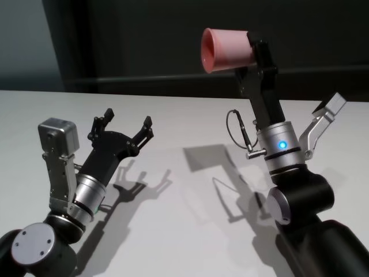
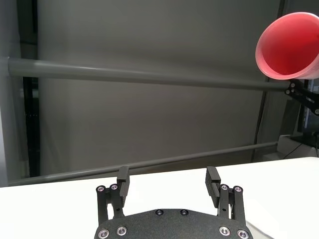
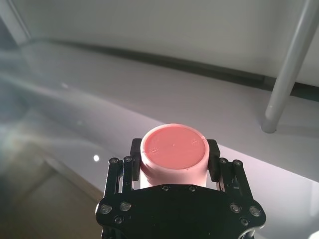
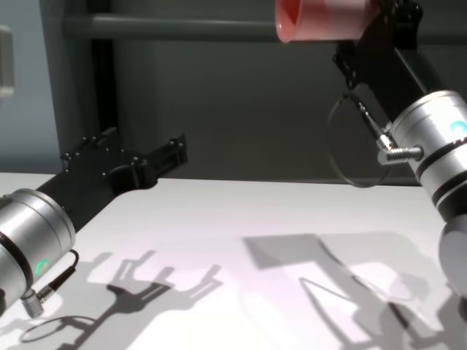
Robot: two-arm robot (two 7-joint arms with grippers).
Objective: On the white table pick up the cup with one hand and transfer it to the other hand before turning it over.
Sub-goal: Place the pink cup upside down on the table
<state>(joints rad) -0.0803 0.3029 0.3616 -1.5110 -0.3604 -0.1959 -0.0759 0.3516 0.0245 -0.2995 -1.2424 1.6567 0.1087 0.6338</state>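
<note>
I see the cup [image 1: 228, 50] held high above the white table [image 1: 190, 190], lying sideways, rim toward my left.

The right gripper [image 1: 253, 52] pinches it near the base; the left gripper [image 1: 127, 128] hovers low over the table, fingers spread, well apart from the cup.
</note>
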